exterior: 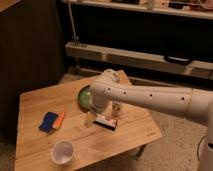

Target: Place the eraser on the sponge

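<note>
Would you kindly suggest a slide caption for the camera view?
Open tool poised beside the eraser on the wooden table; the blue sponge lies apart, near the orange stick.

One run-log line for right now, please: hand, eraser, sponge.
hand: open, just left of eraser | eraser: lying on table, not held | sponge: further left, nothing on it | step: grasp pending

My arm (150, 97) looks like smooth, matt white plastic. My end effector (91, 119), coming down over the surface (132, 134) just beside the eraser (106, 122), looks pale tan. The surface is light, matt wood. The sponge (48, 121) looks soft and matt; the cup (63, 151), smooth white.
</note>
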